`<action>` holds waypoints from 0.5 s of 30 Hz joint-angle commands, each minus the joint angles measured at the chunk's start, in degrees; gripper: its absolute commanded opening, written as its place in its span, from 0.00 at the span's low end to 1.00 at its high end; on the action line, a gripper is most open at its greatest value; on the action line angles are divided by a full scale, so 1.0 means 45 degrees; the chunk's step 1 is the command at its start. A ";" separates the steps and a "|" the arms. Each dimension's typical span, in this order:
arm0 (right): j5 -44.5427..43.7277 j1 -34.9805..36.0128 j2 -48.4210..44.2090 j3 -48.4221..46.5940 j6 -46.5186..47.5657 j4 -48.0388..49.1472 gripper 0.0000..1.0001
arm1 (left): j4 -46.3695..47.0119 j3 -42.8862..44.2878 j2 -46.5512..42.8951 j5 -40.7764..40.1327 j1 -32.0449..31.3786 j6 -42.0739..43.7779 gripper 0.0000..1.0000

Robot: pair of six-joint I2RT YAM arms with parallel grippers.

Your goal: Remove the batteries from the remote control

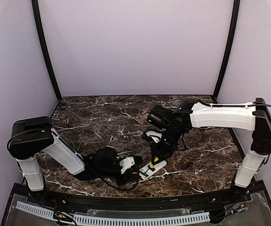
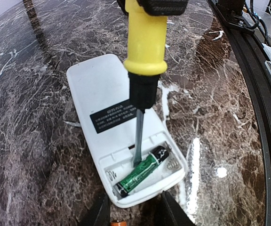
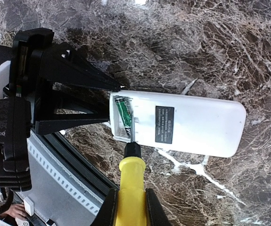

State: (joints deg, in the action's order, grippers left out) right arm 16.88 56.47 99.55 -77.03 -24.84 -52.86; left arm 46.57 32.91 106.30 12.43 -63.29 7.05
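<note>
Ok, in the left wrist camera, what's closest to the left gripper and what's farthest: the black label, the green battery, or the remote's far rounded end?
1. Green battery: right by the left gripper, in the open compartment under the screwdriver tip.
2. Black label: on the middle of the remote control.
3. Far rounded end: upper left, beyond the label.

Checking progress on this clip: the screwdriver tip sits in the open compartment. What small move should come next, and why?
Probably lever the screwdriver tip up under the green battery: it lies in the open bay of the remote control, the right gripper grips the tool, the left gripper braces the remote.
</note>
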 commanded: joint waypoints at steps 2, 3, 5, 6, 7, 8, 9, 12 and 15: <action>-0.0719 -0.0081 0.0281 -0.0777 0.1071 -0.1534 0.00 | -0.0315 0.0206 0.0040 0.0069 -0.0119 0.0021 0.36; -0.0707 -0.0087 0.0295 -0.0877 0.1182 -0.1649 0.00 | -0.0335 0.0207 0.0035 0.0070 -0.0117 0.0038 0.36; -0.0515 -0.0086 0.0271 -0.0927 0.1418 -0.1648 0.00 | -0.0346 0.0207 0.0013 0.0044 -0.0133 0.0038 0.36; -0.0398 -0.0087 0.0287 -0.0869 0.1494 -0.1539 0.00 | -0.0347 0.0222 0.0011 0.0040 -0.0134 0.0046 0.36; -0.0249 -0.0087 0.0296 -0.0777 0.1540 -0.1398 0.00 | -0.0362 0.0224 0.0011 0.0036 -0.0140 0.0048 0.36; -0.0026 -0.0087 0.0339 -0.0655 0.1597 -0.1200 0.00 | -0.0365 0.0226 0.0015 0.0042 -0.0138 0.0041 0.36; 0.0195 -0.0097 0.0371 -0.0491 0.1653 -0.0975 0.00 | -0.0367 0.0226 0.0013 0.0047 -0.0136 0.0042 0.36; 0.0725 -0.0174 0.0482 -0.0078 0.1802 -0.0402 0.00 | -0.0382 0.0260 0.0010 0.0061 -0.0138 0.0028 0.36; 0.1314 -0.0354 0.0478 0.0203 0.1895 0.0104 0.00 | -0.0450 0.0298 0.0010 0.0067 -0.0137 0.0017 0.36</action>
State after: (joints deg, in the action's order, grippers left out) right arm 18.79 55.96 100.62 -78.28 -17.93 -55.66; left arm 46.46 33.06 106.30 12.43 -63.61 7.05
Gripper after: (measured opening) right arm 0.136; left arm 0.360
